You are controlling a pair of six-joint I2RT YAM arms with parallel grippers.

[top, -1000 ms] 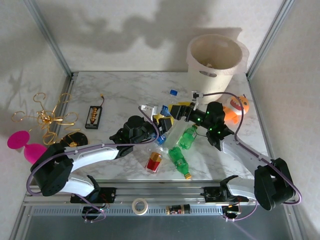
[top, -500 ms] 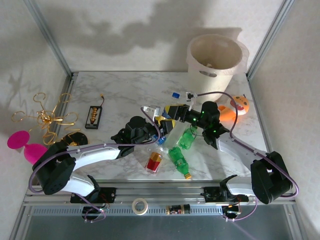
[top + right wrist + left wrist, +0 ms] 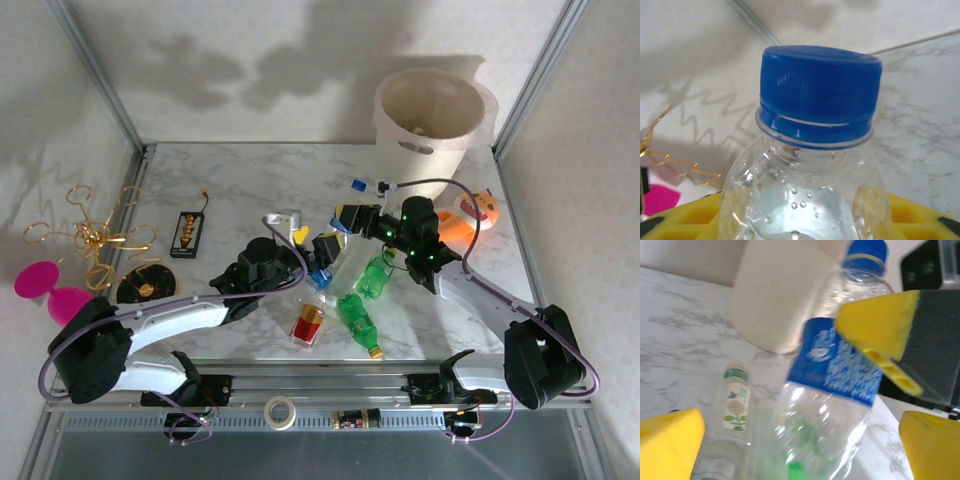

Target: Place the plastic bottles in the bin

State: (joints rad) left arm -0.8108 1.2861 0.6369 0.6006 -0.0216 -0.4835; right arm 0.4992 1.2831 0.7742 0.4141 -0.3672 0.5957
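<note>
My right gripper point(image 3: 348, 217) is shut on a clear bottle with a blue label point(image 3: 835, 360) and a blue cap point(image 3: 817, 92), held above the table. Its yellow fingers point(image 3: 675, 220) press the bottle's shoulder. My left gripper point(image 3: 312, 243) stands open around the bottle's lower part, its yellow pads point(image 3: 670, 442) wide apart and not touching it. On the marble lie a clear bottle point(image 3: 345, 268), two green bottles point(image 3: 375, 275) point(image 3: 357, 320) and a red-labelled bottle point(image 3: 308, 322). The cream bin point(image 3: 420, 160) stands at the back right.
An orange toy point(image 3: 475, 215) lies right of the right arm. A black strip point(image 3: 187, 232), gold wire point(image 3: 95, 235) and a pink piece point(image 3: 45, 280) sit at the left. A small white-labelled bottle point(image 3: 735, 405) lies before the bin wall point(image 3: 775, 300).
My right gripper has closed on the blue-labelled bottle. My left gripper has drawn back to the left.
</note>
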